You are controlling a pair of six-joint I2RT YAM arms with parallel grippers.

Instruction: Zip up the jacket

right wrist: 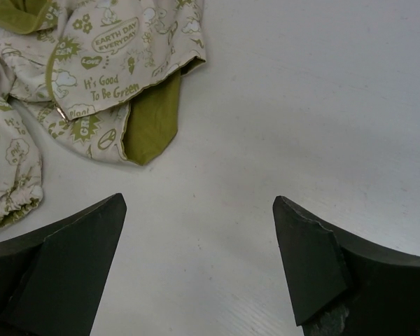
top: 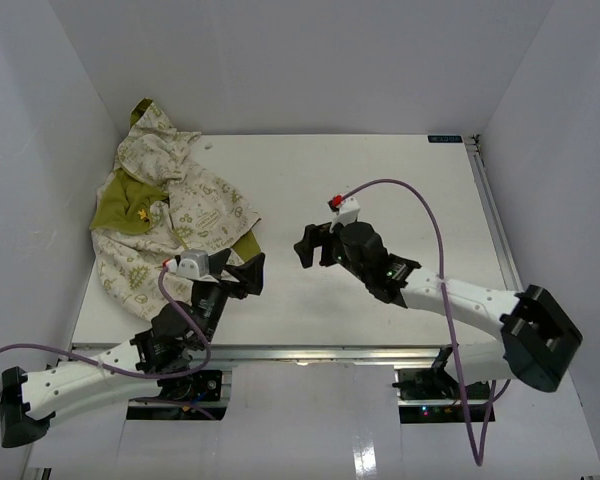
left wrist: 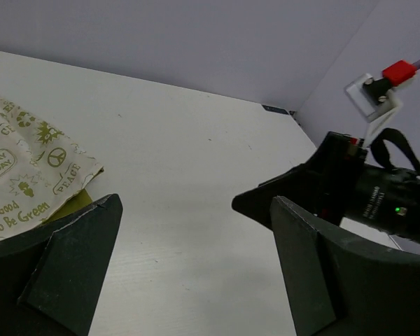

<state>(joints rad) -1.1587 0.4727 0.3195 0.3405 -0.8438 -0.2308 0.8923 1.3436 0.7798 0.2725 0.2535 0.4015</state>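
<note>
The jacket (top: 170, 215) lies crumpled at the table's far left, cream with olive print and olive lining showing, its hood against the left wall. In the right wrist view the jacket (right wrist: 105, 63) fills the upper left, with a small metal zipper piece (right wrist: 59, 112) along its front edge and an olive flap (right wrist: 154, 119) sticking out. My left gripper (top: 254, 275) hovers open just right of the jacket's near hem (left wrist: 35, 175), fingers empty (left wrist: 196, 201). My right gripper (top: 312, 245) stands open over bare table, facing the jacket, nothing between its fingers (right wrist: 199, 199).
White walls close in the table (top: 380, 200) on the left, back and right. A metal rail (top: 490, 210) runs along the right edge. Purple cables (top: 420, 200) loop above both arms. The two grippers face each other closely; the right gripper's body (left wrist: 336, 189) shows in the left wrist view.
</note>
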